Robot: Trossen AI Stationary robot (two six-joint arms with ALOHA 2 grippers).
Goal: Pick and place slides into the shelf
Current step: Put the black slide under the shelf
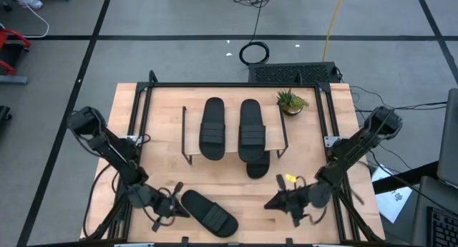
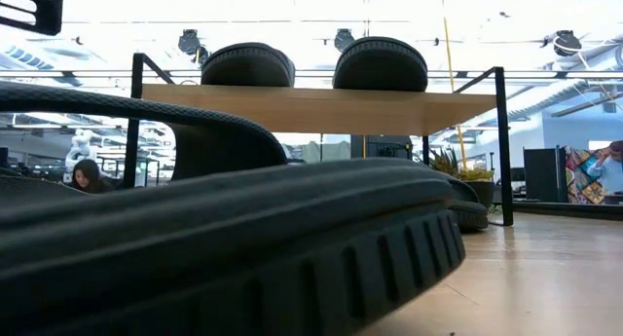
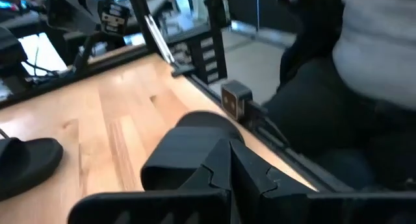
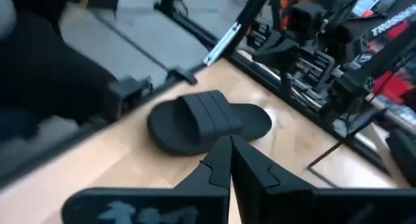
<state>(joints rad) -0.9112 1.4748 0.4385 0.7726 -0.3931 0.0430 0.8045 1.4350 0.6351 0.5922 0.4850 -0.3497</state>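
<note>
Two black slides (image 1: 213, 129) (image 1: 252, 125) lie sole down, side by side, on the shelf's wood top (image 1: 232, 160); the low view shows them up there (image 2: 248, 63) (image 2: 380, 63). A third slide (image 1: 257, 165) lies on the table, half under the shelf's near edge. The fourth slide (image 1: 209, 212) lies sole down near the table's near edge and fills the low view (image 2: 243, 239). My left gripper (image 1: 177, 202) (image 3: 226, 152) is shut, at that slide's left end (image 3: 195, 146). My right gripper (image 1: 274, 202) (image 4: 229, 146) is shut, apart from the slide (image 4: 208, 120) on its left. My left gripper's shut fingertips point level from the table's left at the fourth slide's left end (image 3: 188, 130), just before its strap. They do not touch it, as they are well above it.
A small potted plant (image 1: 291, 102) stands by the shelf's far right corner. A small yellow object (image 1: 290, 178) is up at my right wrist. The black table frame (image 1: 143, 97) rims the wood. A person in dark clothes (image 3: 351, 74) stands just past the near edge.
</note>
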